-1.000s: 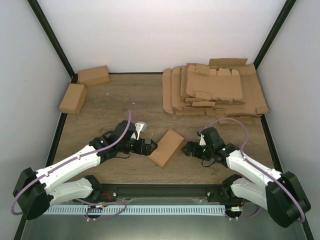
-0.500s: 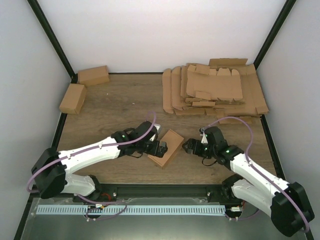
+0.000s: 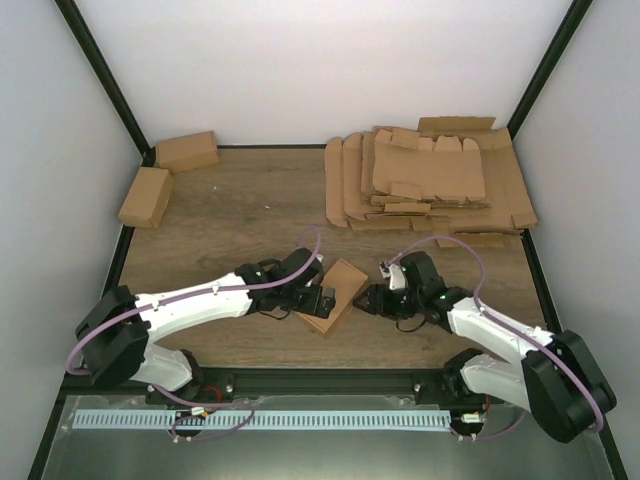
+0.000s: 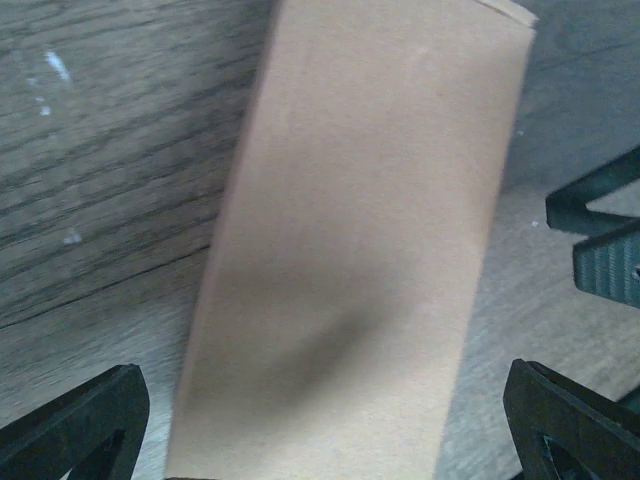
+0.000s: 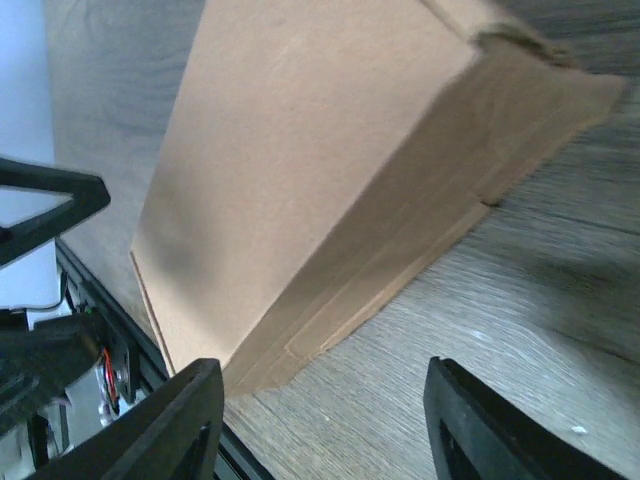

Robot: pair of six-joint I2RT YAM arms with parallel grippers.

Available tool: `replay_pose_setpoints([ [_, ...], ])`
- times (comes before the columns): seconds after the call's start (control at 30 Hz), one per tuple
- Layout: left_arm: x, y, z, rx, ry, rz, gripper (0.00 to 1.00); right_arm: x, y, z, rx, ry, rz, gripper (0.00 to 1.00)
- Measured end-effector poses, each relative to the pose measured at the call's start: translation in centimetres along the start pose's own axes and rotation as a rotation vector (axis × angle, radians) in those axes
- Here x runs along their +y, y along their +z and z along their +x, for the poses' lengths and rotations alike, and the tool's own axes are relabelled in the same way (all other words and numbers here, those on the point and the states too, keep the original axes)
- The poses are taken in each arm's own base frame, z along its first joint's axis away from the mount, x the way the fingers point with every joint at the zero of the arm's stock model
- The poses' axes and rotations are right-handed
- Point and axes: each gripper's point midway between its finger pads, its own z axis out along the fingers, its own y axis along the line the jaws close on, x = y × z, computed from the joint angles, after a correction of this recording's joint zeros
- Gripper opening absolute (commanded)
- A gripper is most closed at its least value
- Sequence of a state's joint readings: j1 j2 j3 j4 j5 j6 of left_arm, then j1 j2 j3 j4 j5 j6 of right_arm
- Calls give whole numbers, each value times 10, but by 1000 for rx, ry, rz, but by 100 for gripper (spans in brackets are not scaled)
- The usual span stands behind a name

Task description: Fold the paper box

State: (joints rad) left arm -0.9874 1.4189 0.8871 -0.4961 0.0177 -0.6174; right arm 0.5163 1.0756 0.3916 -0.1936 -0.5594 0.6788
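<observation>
Overhead and 2 close wrist views share box [image 3: 342, 285].

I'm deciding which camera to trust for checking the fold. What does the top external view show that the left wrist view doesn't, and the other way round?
Only the top external: both whole arms, the stack of flat blanks at the far right, and two folded boxes in the far left corner. Only the left wrist: the paper box close up, its top face smooth. Both: that box lying on the table, the open left gripper straddling it, and the right gripper at its other side.
</observation>
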Motion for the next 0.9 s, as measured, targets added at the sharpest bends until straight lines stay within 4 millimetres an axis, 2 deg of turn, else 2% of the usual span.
replay_pose_setpoints([
  [0.27,29,-3,0,-2,-48,-105,100,16,25,-4,39,22,-100,49],
  [0.47,32,5,4,45,-40,-133,100,31,32,-22,14,17,-146,51],
  [0.63,33,12,10,72,-41,-158,100,36,28,-27,-14,6,-155,65],
  [0.77,30,0,13,33,-98,-135,100,32,26,-33,-34,-34,-101,69],
  [0.9,27,-19,22,-18,-200,-54,100,37,17,-64,-102,-137,-16,75],
])
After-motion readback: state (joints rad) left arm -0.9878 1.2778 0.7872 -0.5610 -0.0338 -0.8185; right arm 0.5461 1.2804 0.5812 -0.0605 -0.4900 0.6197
